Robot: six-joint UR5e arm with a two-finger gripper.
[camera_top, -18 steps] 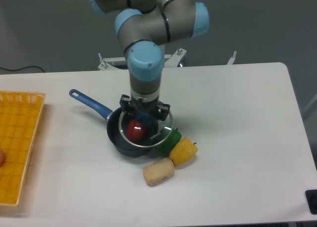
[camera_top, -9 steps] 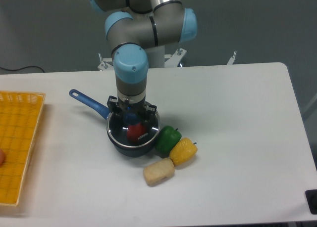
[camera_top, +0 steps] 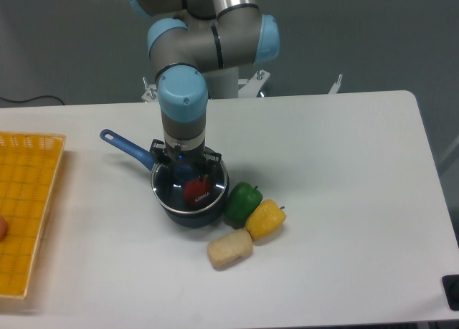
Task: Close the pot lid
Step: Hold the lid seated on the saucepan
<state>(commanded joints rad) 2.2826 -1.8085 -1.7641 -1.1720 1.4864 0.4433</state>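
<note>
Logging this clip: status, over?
Gripper on lid knob. Lid over pot, red item inside. Green pepper beside pot, not blocking.

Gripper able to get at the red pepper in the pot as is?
Probably not. The lid covers the pot with the red pepper under its glass, and the gripper sits at the lid's knob.

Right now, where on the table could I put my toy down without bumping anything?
The right half of the table is bare past the yellow pepper. There's also a bare strip between the yellow basket and the pot. It's crowded around the pot, gripper, green pepper and beige block.
</note>
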